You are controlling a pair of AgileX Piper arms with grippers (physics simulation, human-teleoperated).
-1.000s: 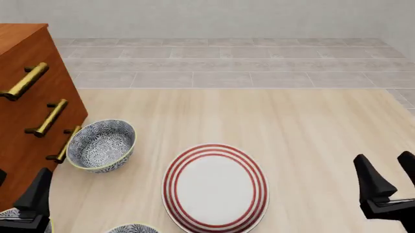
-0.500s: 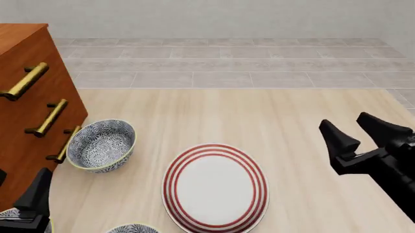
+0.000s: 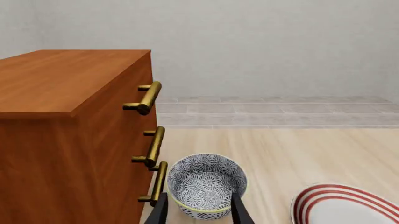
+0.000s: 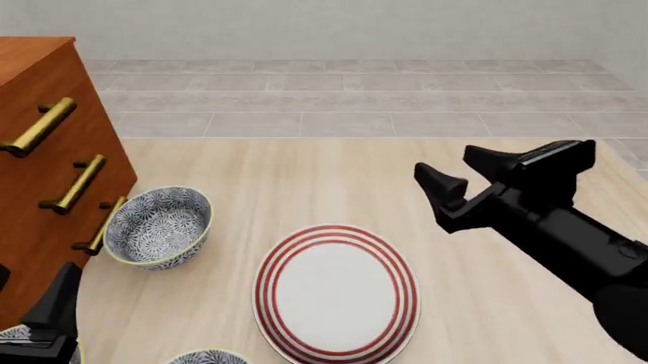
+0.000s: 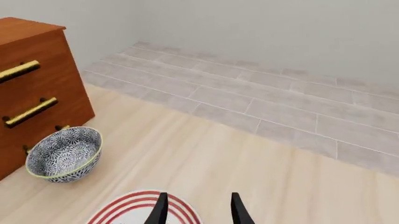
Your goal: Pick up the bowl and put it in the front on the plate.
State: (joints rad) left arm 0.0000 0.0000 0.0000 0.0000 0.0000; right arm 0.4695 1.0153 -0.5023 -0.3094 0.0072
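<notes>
Blue-and-white floral bowl with yellow rim, upright beside red-ringed plate, both arms' fingers spread, empty.

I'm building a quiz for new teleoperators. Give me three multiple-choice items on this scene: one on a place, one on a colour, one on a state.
1. Where does the bowl stand?
A. On the plate
B. On the table beside the wooden cabinet
C. In the right hand

2. What colour are the plate's rings?
A. Red
B. Green
C. Black

3. How is the right hand?
A. Shut on the bowl
B. Shut on the plate
C. Open, holding nothing

Answers:
1. B: it sits on the table by the cabinet, apart from the plate.
2. A: red rings circle the white rim.
3. C: its fingers are spread in the air with nothing between them.
</notes>
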